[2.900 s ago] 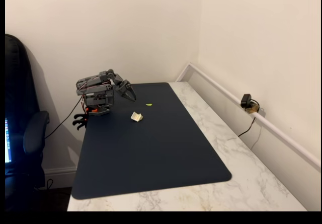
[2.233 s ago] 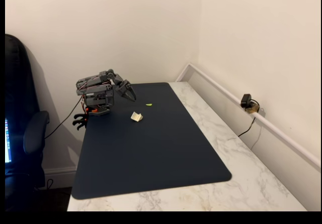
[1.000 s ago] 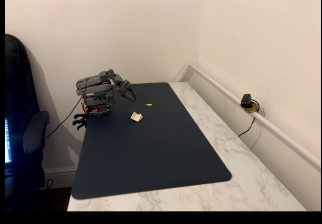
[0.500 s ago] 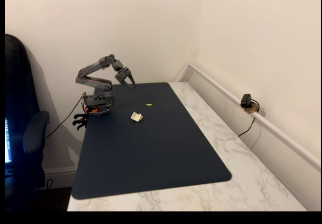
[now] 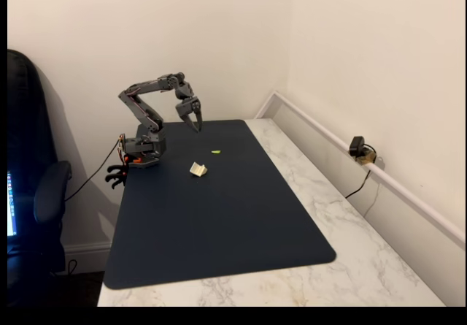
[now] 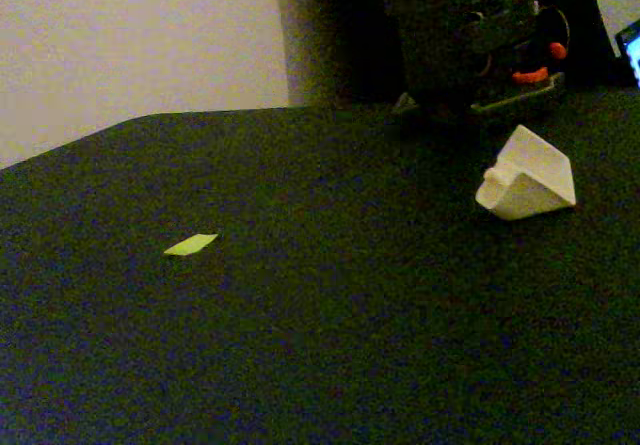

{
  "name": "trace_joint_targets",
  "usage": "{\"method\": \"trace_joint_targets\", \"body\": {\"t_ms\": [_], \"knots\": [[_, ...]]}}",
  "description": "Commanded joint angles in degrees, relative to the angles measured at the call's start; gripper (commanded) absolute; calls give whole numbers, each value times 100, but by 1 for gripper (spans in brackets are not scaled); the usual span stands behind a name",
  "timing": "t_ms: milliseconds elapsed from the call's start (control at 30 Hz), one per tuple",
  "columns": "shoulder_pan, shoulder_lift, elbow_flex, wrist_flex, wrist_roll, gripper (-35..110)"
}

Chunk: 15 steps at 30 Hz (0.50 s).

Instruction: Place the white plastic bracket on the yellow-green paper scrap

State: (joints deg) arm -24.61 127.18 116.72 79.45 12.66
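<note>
The white plastic bracket (image 5: 198, 169) (image 6: 527, 177) lies on the dark mat (image 5: 219, 215), a small angular folded piece. The yellow-green paper scrap (image 5: 217, 151) (image 6: 190, 245) lies flat on the mat a short way beyond it, apart from it. My grey arm rises from its base at the mat's far left corner and reaches to the right. The gripper (image 5: 195, 124) points down, raised above the mat behind both things, with nothing between its fingers. Its fingers look close together, but they are too small to tell whether it is shut.
The mat covers a white marble table (image 5: 343, 215) set in a room corner. A small black device with a cable (image 5: 357, 148) sits on the white rail on the right. A dark office chair (image 5: 33, 193) stands left of the table. The arm's base (image 6: 470, 35) stands to the left of the bracket.
The arm has unfolded from its tucked pose. The gripper has risen and swung out to the right over the mat's far end. Bracket and scrap have not moved.
</note>
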Motion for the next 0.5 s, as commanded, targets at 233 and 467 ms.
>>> {"method": "trace_joint_targets", "body": {"t_ms": [233,467], "knots": [[-624,-2074,-1854,571,-176,0],[-809,-3428,-2812,738,-299,1]]}}
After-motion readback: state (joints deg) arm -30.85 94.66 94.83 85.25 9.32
